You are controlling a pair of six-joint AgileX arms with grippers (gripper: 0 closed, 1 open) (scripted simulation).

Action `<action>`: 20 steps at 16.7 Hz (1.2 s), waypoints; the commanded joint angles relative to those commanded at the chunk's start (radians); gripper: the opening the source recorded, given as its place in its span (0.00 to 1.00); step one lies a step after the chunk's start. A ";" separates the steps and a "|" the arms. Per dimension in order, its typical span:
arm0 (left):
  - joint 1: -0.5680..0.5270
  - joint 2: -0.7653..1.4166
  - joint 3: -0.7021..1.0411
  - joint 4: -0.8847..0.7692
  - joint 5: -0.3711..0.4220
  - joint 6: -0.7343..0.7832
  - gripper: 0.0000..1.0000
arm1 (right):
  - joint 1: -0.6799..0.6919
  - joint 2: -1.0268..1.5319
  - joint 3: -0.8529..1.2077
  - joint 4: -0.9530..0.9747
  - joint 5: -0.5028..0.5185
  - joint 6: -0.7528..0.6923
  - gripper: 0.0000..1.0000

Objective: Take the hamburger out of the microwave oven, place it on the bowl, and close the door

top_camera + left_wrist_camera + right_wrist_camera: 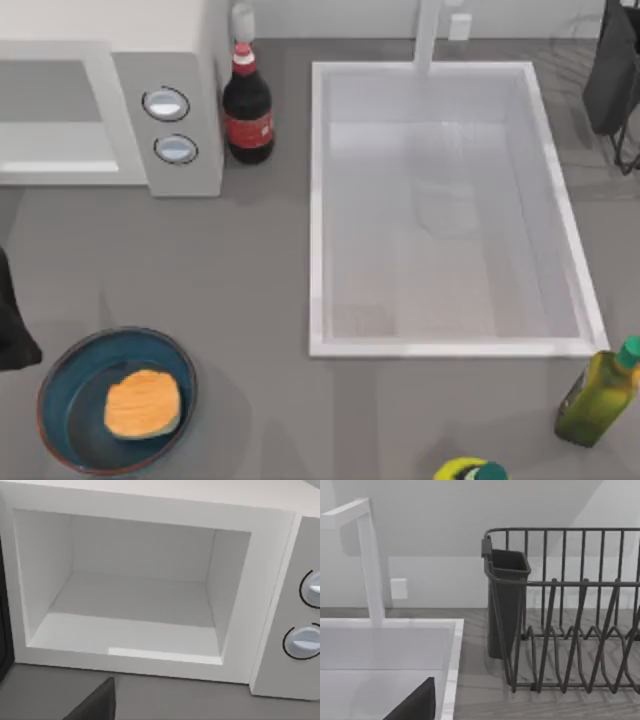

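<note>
The hamburger (143, 403), an orange-tan bun, lies inside the teal bowl (62, 400) at the table's front left. The white microwave oven (180, 60) stands at the back left with its two dials (166, 103) facing forward. Its cavity (135, 600) is open and bare in the left wrist view. The door is open at the left edge of that view. My left arm (12, 325) is a dark shape at the left edge, between the microwave and the bowl, and its camera faces the cavity. My right arm (612, 70) faces the back right.
A cola bottle (247, 110) stands just right of the microwave. The large white sink (318, 200) with its faucet (428, 35) takes the middle and right. An oil bottle (597, 395) and a yellow-topped bottle (470, 470) stand at the front right. A dark dish rack (570, 630) sits beside the sink.
</note>
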 joint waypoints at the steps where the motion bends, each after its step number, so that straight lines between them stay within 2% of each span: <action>1: 0.014 -0.038 -0.031 0.029 0.014 0.040 1.00 | 0.000 0.000 0.000 0.000 0.000 0.000 1.00; 4: 0.033 -0.093 -0.078 0.071 0.035 0.096 1.00 | 0.000 0.000 0.000 0.000 0.000 0.000 1.00; 9: 0.033 -0.093 -0.078 0.071 0.035 0.096 1.00 | 0.000 0.000 0.000 0.000 0.000 0.000 1.00; 20: 0.033 -0.093 -0.078 0.071 0.035 0.096 0.17 | 0.000 0.000 0.000 0.000 0.000 0.000 1.00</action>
